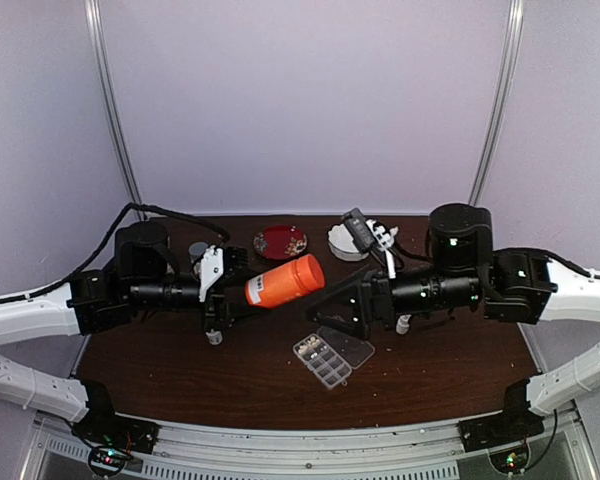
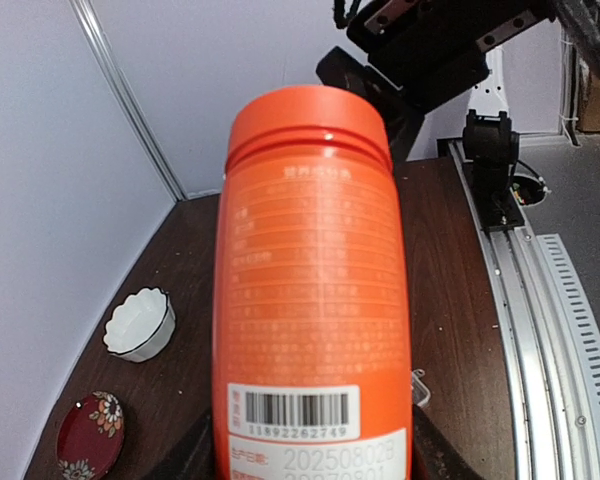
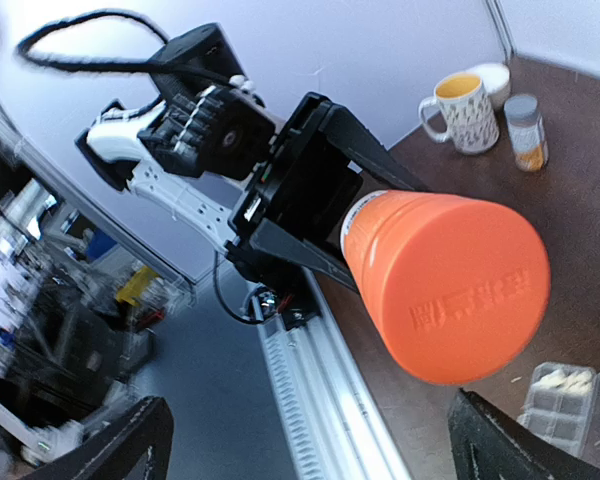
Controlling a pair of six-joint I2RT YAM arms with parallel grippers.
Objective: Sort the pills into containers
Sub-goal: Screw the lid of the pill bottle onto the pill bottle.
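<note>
Left pincer (image 1: 242, 292) is gripping the orange bottle (image 1: 285, 281) at its base end, fingers pressing on both sides; bottle is lying roughly level above the tabletop (image 1: 180, 370), cap pointing toward the right arm. Right pincer (image 1: 325, 305) is standing wide, holding nothing; it is facing the orange cap, fingers apart from it. Pill box (image 1: 330, 357) is resting on the tabletop just beneath and in front of the right pincer, clear lid lying open to its right; pale pills (image 3: 565, 380) are showing in some cells, too small to count. Red floral dish (image 1: 280, 241) and white scalloped bowl (image 1: 345, 243) are sitting at the far edge; mug (image 3: 465, 110) and small grey-capped jar (image 3: 525, 130) are standing side by side behind the left arm.
</note>
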